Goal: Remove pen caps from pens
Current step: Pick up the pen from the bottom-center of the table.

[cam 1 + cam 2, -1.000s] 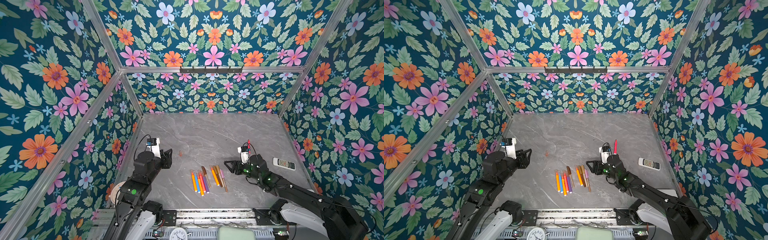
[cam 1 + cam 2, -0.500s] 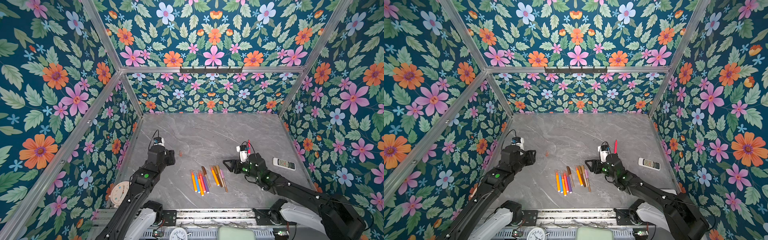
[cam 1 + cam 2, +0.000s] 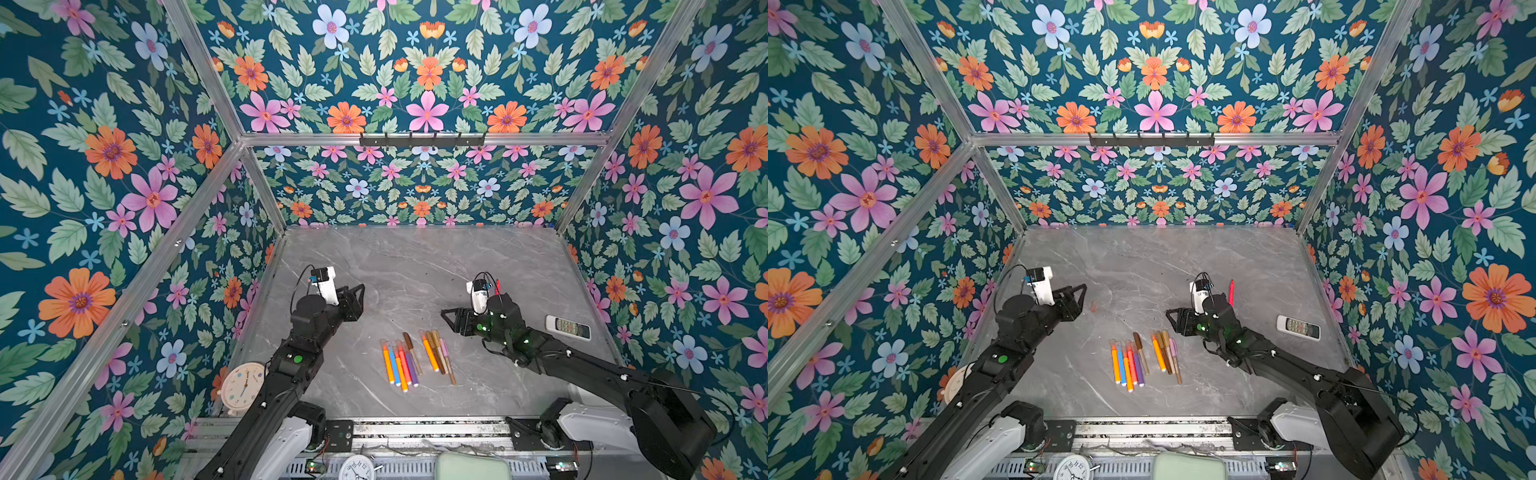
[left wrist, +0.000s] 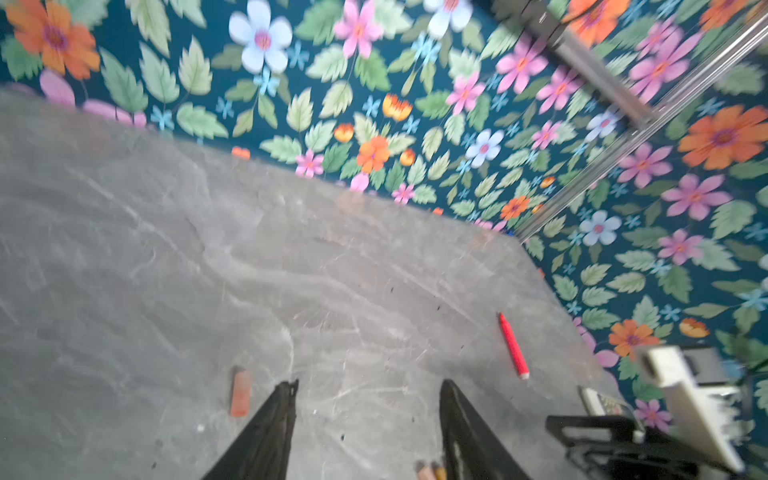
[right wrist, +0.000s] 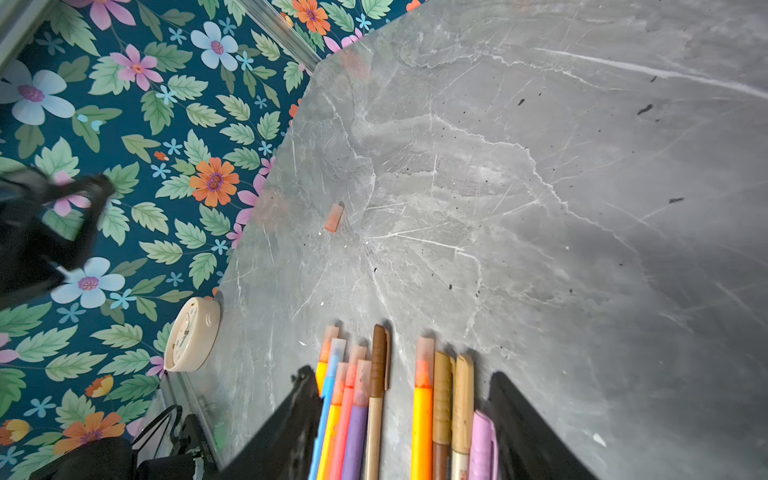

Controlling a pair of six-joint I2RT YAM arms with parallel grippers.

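We swung the left gripper (image 3: 360, 290), empty and widening, over the tabletop's (image 3: 419, 257) left half; right gripper (image 5: 399, 376) gaped above still-capped pens (image 5: 376, 399).

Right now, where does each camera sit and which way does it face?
Top views: high over the near edge, looking down at the table; left arm, right arm and the pens show.
Left wrist: behind the left gripper, facing the far right corner; open jaws, red pen.
Right wrist: behind the right gripper, facing the left wall over the pens; open jaws, clock.
Shared: both wrist views show the loose cap.
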